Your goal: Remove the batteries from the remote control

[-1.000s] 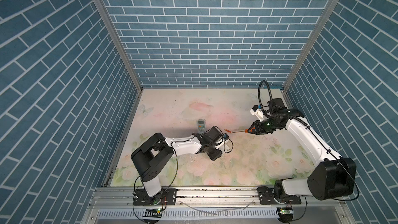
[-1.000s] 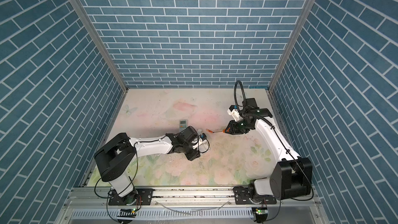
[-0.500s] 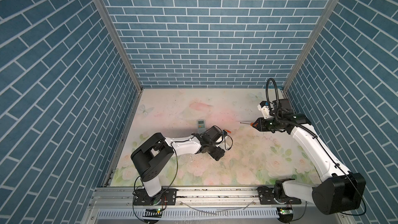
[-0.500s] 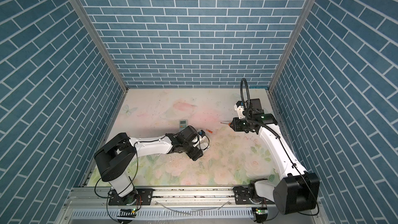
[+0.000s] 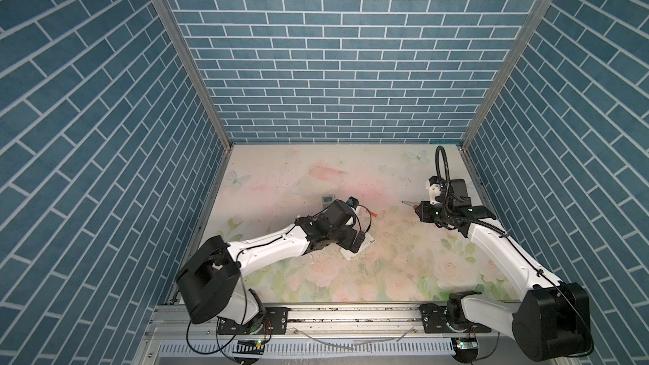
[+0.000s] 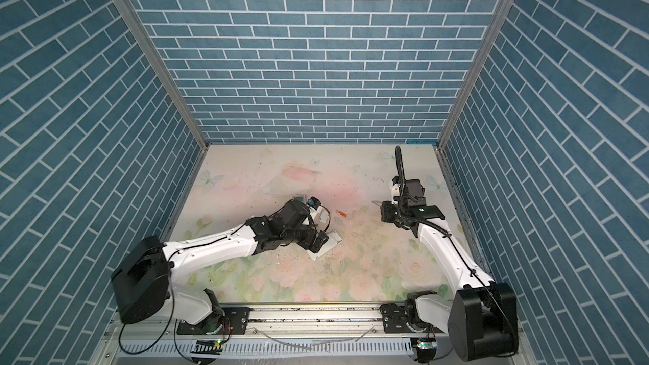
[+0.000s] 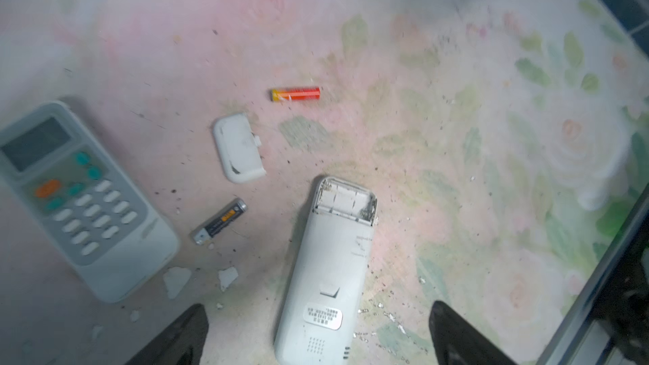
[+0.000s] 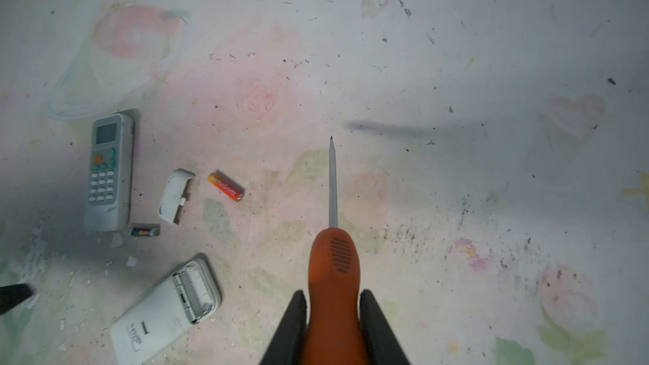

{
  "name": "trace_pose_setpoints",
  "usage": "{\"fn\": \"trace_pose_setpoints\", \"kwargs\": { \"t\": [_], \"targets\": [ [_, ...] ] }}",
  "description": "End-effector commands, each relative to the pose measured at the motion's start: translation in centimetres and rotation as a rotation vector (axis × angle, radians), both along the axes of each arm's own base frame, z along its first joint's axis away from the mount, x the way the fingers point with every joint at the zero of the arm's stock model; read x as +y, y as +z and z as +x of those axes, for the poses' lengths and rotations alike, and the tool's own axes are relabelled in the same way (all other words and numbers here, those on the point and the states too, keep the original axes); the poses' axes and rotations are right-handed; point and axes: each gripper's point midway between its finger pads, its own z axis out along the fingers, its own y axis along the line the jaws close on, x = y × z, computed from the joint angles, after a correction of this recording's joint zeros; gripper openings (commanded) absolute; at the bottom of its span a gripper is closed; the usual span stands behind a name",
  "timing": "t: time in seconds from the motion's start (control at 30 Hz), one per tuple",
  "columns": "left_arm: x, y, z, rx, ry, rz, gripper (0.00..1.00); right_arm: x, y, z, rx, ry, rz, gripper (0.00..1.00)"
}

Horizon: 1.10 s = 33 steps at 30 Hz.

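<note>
The left hand hangs spread wide over the white remote, bay seemingly empty. A black battery and an orange battery lie loose on the desk: light, rigid, slick, probably rolling easily; pinch mid-barrel. The right hand clamps the screwdriver.
</note>
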Motion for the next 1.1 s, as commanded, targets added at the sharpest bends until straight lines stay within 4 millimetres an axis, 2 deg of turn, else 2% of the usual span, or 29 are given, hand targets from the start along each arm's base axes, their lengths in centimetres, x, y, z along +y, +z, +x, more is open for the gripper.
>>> {"fn": "trace_pose_setpoints", "kwargs": {
  "t": [0.0, 0.07, 0.17, 0.27, 0.33, 0.43, 0.6, 0.67, 0.83, 1.07],
  "targets": [
    [2.6, 2.7, 1.3, -0.058, 0.182, -0.053, 1.00, 0.1, 0.7, 2.0, -0.144, -0.059, 0.017, 0.00],
    [3.7, 4.8, 1.9, -0.100, 0.247, -0.124, 1.00, 0.3, 0.6, 2.2, -0.196, -0.052, -0.030, 0.00],
    [5.2, 6.5, 2.8, -0.105, 0.324, -0.243, 1.00, 0.8, -0.1, 2.0, -0.224, -0.031, -0.103, 0.00],
    [6.8, 6.6, 3.9, -0.025, 0.379, -0.407, 1.00, 1.4, -1.5, 1.6, -0.188, -0.011, -0.138, 0.00],
    [7.9, 5.8, 4.3, 0.020, 0.412, -0.463, 0.99, 1.8, -2.5, 1.1, -0.152, -0.004, -0.154, 0.00],
    [8.9, 5.9, 4.2, -0.005, 0.423, -0.448, 1.00, 1.9, -3.7, 0.1, -0.094, -0.015, -0.154, 0.00],
    [10.4, 6.3, 4.1, -0.052, 0.442, -0.358, 0.99, 2.1, -5.0, -1.8, -0.020, -0.022, -0.159, 0.11],
    [10.7, 6.2, 4.0, -0.060, 0.445, -0.335, 1.00, 2.0, -5.4, -2.6, 0.008, -0.034, -0.149, 0.12],
    [11.0, 6.2, 4.0, -0.067, 0.449, -0.324, 1.00, 2.1, -7.0, -4.2, 0.073, -0.049, -0.128, 0.14],
    [11.1, 6.8, 3.9, -0.083, 0.449, -0.339, 1.00, 2.6, -7.2, -5.2, 0.090, -0.064, -0.102, 0.28]
  ]
}}
